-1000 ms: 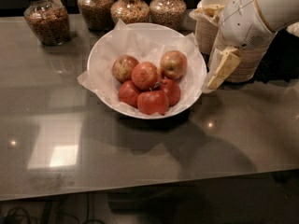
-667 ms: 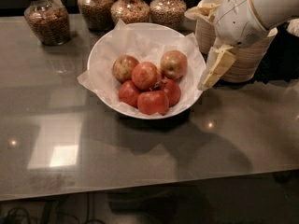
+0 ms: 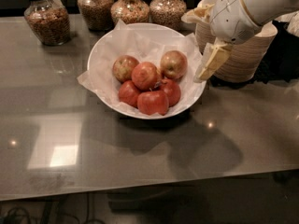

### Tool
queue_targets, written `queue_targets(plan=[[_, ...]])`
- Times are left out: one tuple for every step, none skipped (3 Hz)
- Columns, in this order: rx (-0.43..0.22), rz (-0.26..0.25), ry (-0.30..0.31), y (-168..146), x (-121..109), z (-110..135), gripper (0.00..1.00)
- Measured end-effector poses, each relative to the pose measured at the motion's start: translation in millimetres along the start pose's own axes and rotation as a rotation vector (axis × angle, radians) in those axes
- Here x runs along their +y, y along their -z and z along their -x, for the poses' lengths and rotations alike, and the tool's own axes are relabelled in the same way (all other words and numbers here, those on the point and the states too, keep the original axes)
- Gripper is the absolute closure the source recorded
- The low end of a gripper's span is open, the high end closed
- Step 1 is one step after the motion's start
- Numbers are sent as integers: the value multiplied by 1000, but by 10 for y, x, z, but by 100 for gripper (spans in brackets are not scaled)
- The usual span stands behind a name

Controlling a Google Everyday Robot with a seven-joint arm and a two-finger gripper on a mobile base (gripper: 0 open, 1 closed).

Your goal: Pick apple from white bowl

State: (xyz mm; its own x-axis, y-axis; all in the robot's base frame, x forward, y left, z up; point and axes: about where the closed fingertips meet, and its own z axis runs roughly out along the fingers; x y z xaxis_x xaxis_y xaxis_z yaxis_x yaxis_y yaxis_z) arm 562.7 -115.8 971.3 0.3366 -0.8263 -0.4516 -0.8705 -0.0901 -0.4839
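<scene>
The white bowl (image 3: 105,55), wide and lined with crinkled white paper, sits on the grey table and holds several apples. The pale yellowish apple with a pink blush (image 3: 173,64) lies at the bowl's back right. A duller brownish-yellow apple (image 3: 124,68) lies at the back left, with red-orange apples (image 3: 145,75) in the middle and front. My gripper (image 3: 192,48) hangs from the white arm at the upper right, over the bowl's right rim, just right of the pale apple. Its cream fingers (image 3: 212,59) are spread apart and hold nothing.
A stack of beige disposable bowls (image 3: 243,55) stands right behind the gripper. Several glass jars of grains (image 3: 46,20) line the table's back edge. The glossy grey table (image 3: 140,153) stretches toward the front edge.
The gripper has shifted slightly left, closer over the bowl's right rim. The apples and bowl have not moved.
</scene>
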Motion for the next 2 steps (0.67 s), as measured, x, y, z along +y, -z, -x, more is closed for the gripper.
queue_targets(plan=[[12, 11, -12, -81, -40, -111, 16], [16, 21, -22, -185, -88, -206, 18]])
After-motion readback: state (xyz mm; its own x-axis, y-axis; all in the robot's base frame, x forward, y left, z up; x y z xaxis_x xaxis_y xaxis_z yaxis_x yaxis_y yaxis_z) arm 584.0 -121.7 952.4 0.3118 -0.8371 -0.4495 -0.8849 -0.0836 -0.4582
